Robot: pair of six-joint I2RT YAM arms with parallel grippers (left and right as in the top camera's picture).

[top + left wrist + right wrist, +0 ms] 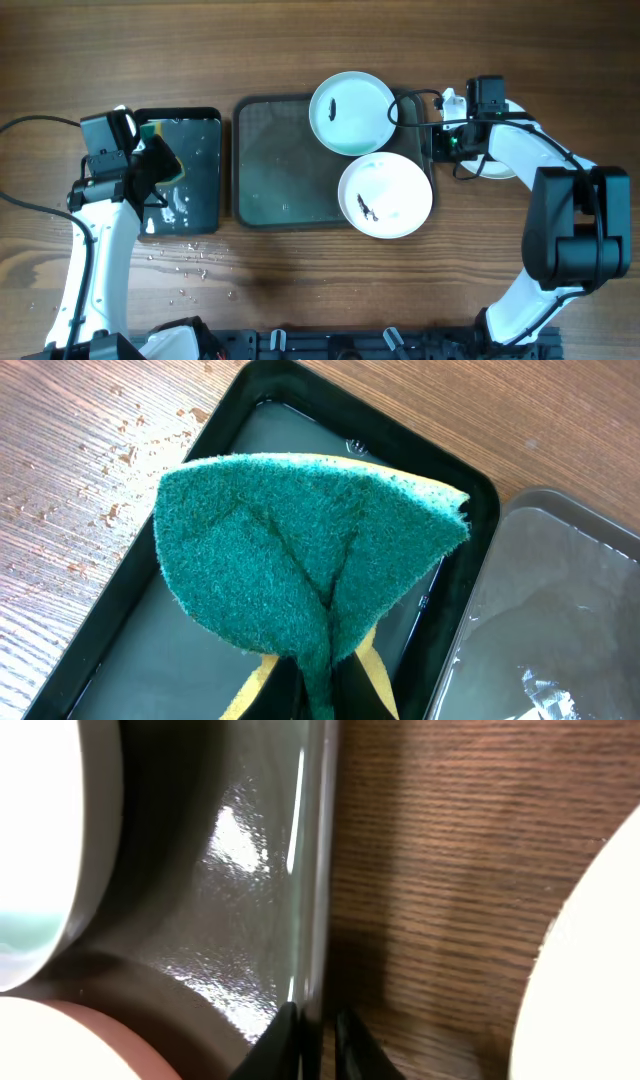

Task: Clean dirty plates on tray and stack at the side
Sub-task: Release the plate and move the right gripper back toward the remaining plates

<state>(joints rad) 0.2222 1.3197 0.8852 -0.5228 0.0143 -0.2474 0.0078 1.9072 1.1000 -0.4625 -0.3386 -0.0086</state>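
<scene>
grey-green tray (235,870) rim pinched in right tool (318,1028); left tool (320,692) clamps green sponge (300,530).

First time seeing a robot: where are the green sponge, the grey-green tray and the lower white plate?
green sponge (300,550): left wrist view, middle of its green face.
grey-green tray (285,165): overhead view, bare wet floor.
lower white plate (392,188): overhead view, plate's centre.

Wooden tabletop (300,290) carries the grey-green tray (285,160) centre frame, black tray (205,200) just left of it, droplets (190,265) scattered lower left.
</scene>
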